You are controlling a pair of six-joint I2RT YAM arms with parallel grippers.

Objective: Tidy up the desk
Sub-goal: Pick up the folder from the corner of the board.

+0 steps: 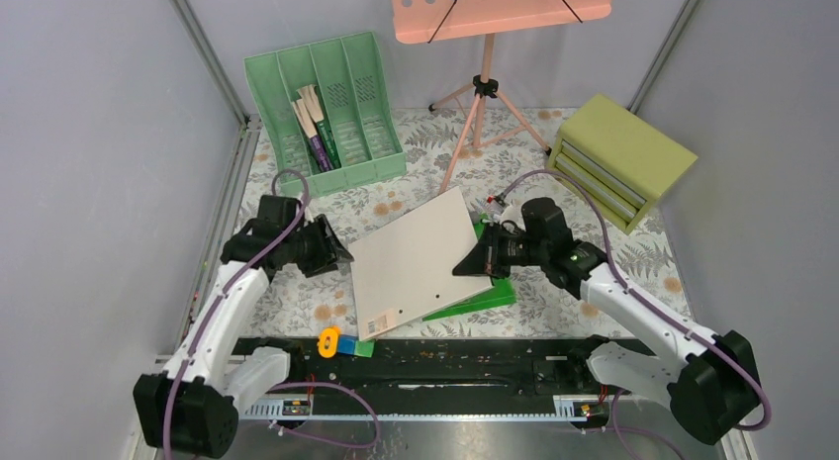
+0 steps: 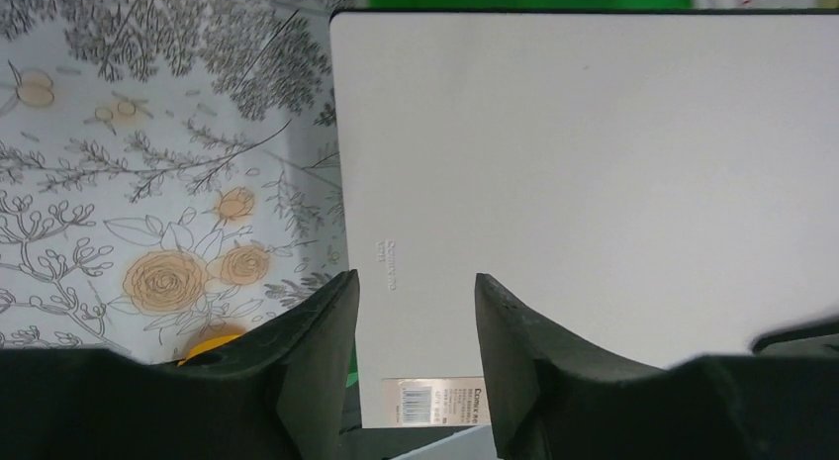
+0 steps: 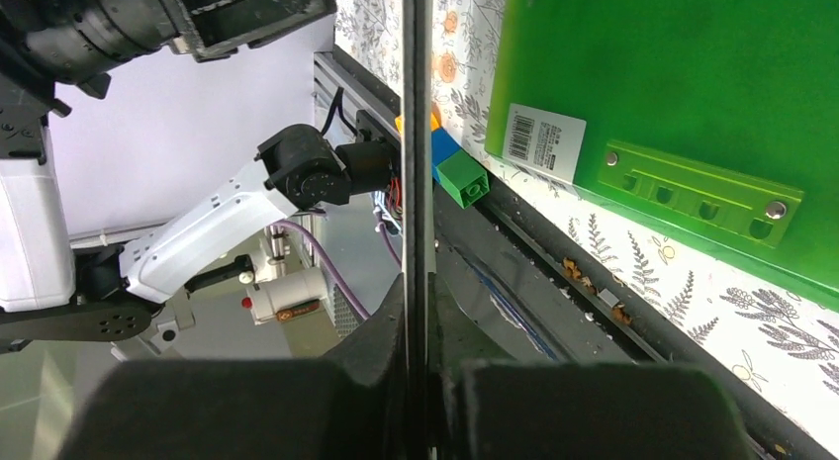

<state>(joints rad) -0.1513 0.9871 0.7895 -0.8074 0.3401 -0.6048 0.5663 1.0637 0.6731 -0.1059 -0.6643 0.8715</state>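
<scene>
Top view: desk [image 1: 416, 188] in leaf-and-flower cloth, spread across the floor of the cell inside aluminium rails, except the near strip. Green file rack [image 1: 366, 168] at back left with sticks inside; pink music stand [image 1: 500, 10] at back centre; olive drawer box [image 1: 618, 153] at back right. White folder [image 1: 416, 267] mid-desk, tilted, partly over green folder [image 1: 485, 300]. Right gripper [image 1: 475, 260] at the white folder's right edge, left gripper [image 1: 336, 250] just beside its left edge. Orange block [image 1: 329, 341] and green block [image 1: 364, 347] at the near rail. Left wrist view: left gripper [image 2: 416, 279] spread, nothing pinched; white folder [image 2: 594, 163] ahead, desk [image 2: 148, 134] cloth to its left. Right wrist view: right gripper [image 3: 418, 292] pressed together, pinching the white folder [image 3: 417, 104], seen edge-on and upright; green folder [image 3: 673, 84] flat on the desk [image 3: 693, 292]; green block [image 3: 463, 178] by the rail.
</scene>
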